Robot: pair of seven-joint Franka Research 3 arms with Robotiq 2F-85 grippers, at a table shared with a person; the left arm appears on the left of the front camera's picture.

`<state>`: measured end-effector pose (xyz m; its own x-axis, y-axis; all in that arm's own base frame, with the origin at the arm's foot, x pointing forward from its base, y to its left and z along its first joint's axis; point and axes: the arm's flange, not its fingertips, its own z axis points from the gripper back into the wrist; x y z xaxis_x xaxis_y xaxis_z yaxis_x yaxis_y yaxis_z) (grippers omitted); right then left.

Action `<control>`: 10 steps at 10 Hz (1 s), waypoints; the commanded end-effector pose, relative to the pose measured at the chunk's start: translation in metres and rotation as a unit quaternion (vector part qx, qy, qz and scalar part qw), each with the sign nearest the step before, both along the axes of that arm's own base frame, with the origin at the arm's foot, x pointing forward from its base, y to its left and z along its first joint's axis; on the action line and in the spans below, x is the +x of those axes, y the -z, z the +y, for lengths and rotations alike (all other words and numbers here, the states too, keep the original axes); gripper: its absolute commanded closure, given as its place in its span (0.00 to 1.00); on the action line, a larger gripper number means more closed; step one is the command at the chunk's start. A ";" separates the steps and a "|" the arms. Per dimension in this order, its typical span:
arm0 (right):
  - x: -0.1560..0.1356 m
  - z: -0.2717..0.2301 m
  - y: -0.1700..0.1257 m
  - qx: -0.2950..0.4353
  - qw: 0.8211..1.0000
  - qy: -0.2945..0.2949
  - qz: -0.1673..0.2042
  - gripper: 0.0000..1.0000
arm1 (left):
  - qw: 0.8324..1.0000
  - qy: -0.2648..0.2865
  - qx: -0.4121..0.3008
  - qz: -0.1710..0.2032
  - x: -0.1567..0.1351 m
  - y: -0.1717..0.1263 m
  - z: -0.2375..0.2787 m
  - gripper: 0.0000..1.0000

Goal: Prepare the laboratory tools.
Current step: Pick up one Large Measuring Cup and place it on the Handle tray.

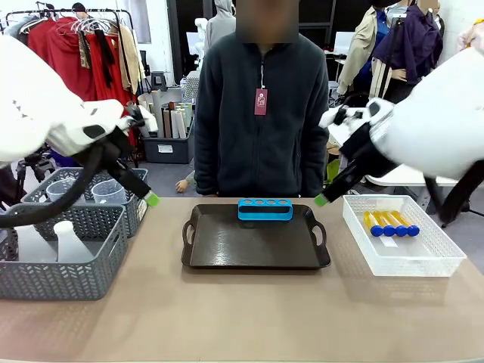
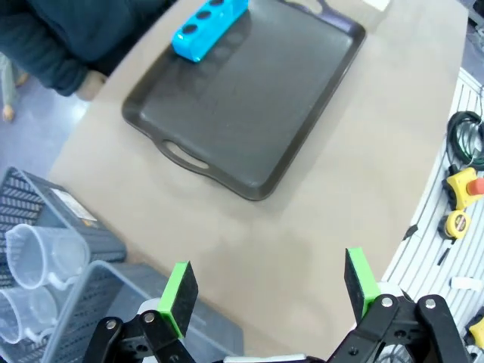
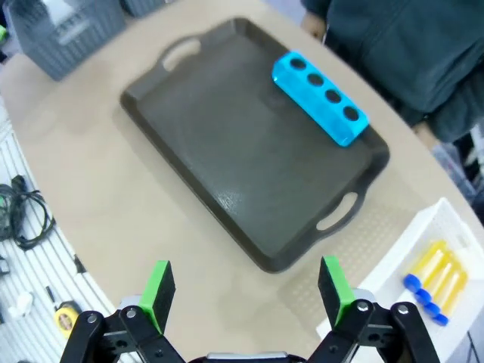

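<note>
Several amber tubes with blue caps [image 1: 389, 223] lie side by side in a white basket [image 1: 423, 257] at the right; the right wrist view shows these tubes [image 3: 435, 276] too. Two white conical flasks stand in the near grey basket [image 1: 60, 280] at the left. Clear measuring cups [image 1: 106, 193] sit in the grey basket behind it, and the left wrist view catches the cups [image 2: 34, 257]. My left gripper [image 2: 268, 295] hangs open above the table's left part, holding nothing. My right gripper [image 3: 246, 291] is open as well, above the tray's right end.
A dark handled tray [image 1: 255, 242] lies mid-table with a blue tube rack [image 1: 265, 209] on its far edge, holes unfilled. A person in a dark fleece [image 1: 261, 113] stands at the far side. Bare tabletop [image 1: 242, 318] runs along the near side.
</note>
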<state>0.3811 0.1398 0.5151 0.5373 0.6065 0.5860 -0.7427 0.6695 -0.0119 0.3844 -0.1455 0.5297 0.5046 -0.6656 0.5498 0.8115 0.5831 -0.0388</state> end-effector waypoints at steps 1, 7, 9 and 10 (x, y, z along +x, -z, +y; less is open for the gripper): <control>0.011 -0.035 -0.016 0.043 0.999 -0.032 0.012 0.00 | 0.999 0.016 -0.013 -0.025 0.000 -0.015 0.022 0.00; 0.016 -0.084 -0.043 0.079 0.997 0.005 -0.022 0.00 | 0.998 0.009 -0.015 -0.054 0.001 -0.033 0.043 0.00; 0.016 -0.084 -0.043 0.079 0.997 0.005 -0.022 0.00 | 0.998 0.009 -0.015 -0.054 0.001 -0.033 0.043 0.00; 0.016 -0.086 -0.042 0.072 0.997 0.011 -0.030 0.00 | 0.998 0.010 -0.012 -0.058 0.001 -0.034 0.044 0.00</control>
<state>0.3956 0.0553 0.5571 0.5138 0.5097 0.6901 -0.7305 0.6818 0.0403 0.3852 -0.1035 0.5635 0.4217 -0.6638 0.6177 0.8242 0.5646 0.0441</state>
